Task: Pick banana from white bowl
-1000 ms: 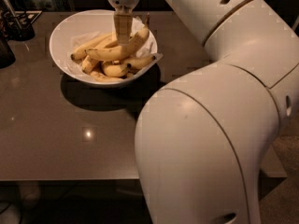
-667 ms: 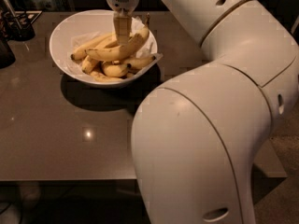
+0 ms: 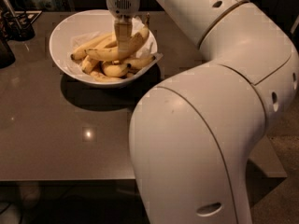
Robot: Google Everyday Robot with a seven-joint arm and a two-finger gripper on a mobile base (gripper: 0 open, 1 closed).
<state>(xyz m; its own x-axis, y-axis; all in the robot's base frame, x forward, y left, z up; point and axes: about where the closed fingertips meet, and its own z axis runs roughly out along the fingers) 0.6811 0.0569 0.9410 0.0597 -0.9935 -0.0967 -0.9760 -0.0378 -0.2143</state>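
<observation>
Yellow banana (image 3: 103, 54): directly beneath gripper (image 3: 123, 42), long axis crosswise to it, inside white bowl (image 3: 60, 35); grip state cannot be told.

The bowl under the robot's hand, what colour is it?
White, in the camera view; the gripper is over the bowl at the banana.

We can read no text, label or number here, neither on the arm (image 3: 233, 50) nor on the bowl (image 3: 58, 41), where the gripper (image 3: 123, 45) reaches down among the bananas (image 3: 114, 69).
</observation>
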